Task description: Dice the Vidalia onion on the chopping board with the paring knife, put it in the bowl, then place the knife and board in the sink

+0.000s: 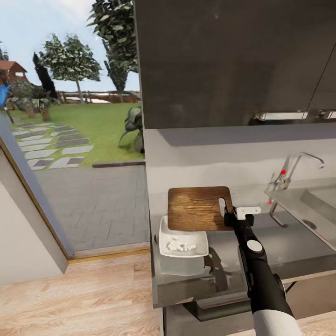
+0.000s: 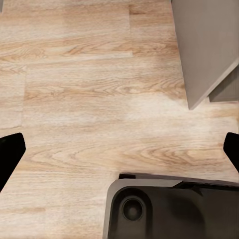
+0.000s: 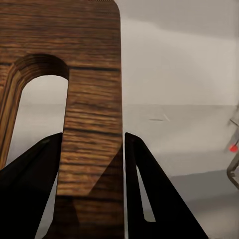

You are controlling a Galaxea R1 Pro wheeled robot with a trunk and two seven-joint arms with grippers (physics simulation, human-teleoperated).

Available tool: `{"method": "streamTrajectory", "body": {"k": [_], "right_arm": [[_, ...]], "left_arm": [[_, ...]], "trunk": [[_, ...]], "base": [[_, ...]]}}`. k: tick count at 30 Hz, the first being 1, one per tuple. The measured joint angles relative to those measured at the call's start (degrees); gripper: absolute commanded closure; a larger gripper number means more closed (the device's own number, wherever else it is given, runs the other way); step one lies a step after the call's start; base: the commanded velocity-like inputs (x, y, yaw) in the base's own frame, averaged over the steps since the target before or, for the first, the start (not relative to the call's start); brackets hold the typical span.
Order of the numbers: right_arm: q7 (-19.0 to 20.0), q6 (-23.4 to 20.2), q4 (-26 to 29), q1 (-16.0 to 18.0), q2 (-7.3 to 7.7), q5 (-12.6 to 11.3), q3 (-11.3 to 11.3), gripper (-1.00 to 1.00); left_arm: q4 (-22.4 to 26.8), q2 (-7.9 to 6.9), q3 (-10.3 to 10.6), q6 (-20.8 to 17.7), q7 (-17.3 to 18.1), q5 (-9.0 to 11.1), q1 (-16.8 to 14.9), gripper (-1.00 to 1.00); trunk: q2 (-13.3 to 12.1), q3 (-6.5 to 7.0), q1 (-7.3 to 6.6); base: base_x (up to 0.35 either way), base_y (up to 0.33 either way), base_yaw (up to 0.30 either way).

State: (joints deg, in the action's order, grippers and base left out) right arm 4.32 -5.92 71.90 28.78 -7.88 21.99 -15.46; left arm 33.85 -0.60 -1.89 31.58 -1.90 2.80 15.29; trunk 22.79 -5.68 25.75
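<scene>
Right tool clamping chopping board; diced-onion bowl below.

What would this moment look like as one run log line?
right claw: shut on chopping board, held above bowl | bowl: holds diced onion | left claw: open, over floor | sink: board not in yet

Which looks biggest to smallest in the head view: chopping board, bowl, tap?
1. Chopping board, held up in the right gripper, so nearer the camera; its lead over the bowl is unsure.
2. Bowl, partly hidden under the board.
3. Tap, clearly smallest.
</scene>
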Motion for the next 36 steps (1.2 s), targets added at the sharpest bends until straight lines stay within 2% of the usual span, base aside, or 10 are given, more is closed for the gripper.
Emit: {"method": "streamTrajectory", "body": {"k": [2, 6, 8, 16, 25, 36], "right_arm": [[0.04, -1.32, 0.39, 0.01, -0.25, -0.02, 0.07, 1.0], [0.29, -9.23, 2.48, 0.02, -0.6, -0.12, 0.2, 1.0], [0.33, -10.65, 3.47, 0.01, -0.72, -0.2, 0.23, 1.0], [0.35, -11.35, 4.45, 0.04, -2.01, -0.35, 0.25, 1.0], [0.34, -11.35, 4.64, 0.02, -2.06, -0.33, 0.23, 1.0], [0.49, -11.34, 4.72, 0.01, -2.0, -0.23, 0.16, 1.0]], "left_arm": [[0.0, 0.0, 0.0, 0.0, 0.01, 0.0, -0.01, -1.0], [0.02, 0.0, 0.0, 0.0, -0.01, 0.0, 0.0, -1.0], [0.0, 0.0, 0.01, 0.0, -0.02, 0.0, -0.01, -1.0], [-0.02, -0.01, 0.04, 0.01, -0.04, 0.0, -0.02, -1.0], [-0.02, -0.01, 0.04, 0.01, -0.04, 0.0, -0.01, -1.0], [-0.02, -0.01, 0.03, 0.01, -0.04, 0.0, -0.02, -1.0]], "trunk": [[-0.01, 0.0, 0.01], [0.0, 0.0, 0.02], [0.0, 0.0, 0.02], [0.01, 0.0, 0.0], [0.01, 0.0, -0.01], [0.0, 0.0, -0.01]], "base": [[-0.233, 0.0, 0.0], [-0.315, -0.054, 0.0], [-0.297, -0.157, 0.0], [-0.142, -0.252, 0.083], [-0.003, -0.304, 0.263], [0.0, -0.306, 0.022]]}}
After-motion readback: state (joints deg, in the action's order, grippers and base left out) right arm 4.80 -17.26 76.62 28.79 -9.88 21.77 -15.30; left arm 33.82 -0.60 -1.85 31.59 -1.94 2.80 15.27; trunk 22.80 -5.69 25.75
